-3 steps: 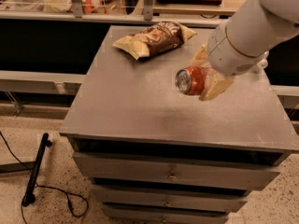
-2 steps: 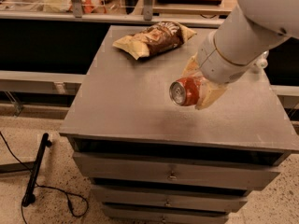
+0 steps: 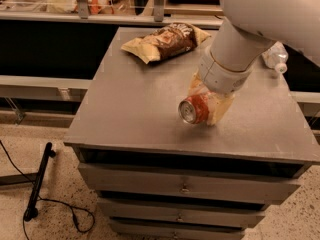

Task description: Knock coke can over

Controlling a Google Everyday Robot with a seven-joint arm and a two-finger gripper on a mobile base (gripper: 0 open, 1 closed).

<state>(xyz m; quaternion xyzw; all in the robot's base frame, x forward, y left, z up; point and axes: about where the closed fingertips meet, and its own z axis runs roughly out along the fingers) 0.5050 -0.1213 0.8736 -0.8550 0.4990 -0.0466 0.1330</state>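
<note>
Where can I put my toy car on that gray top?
The left half of the cabinet top is bare, from the chip bag to the front edge; so is the front right corner. Crowded: mid-right, where the gripper meets the coke can, and back right by the water bottle.

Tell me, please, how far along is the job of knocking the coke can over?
Not done yet: the coke can is held on its side just above the table, top toward the camera. In hand: the pincer is right at the can. Left: set it down, let go and pull away.
</note>
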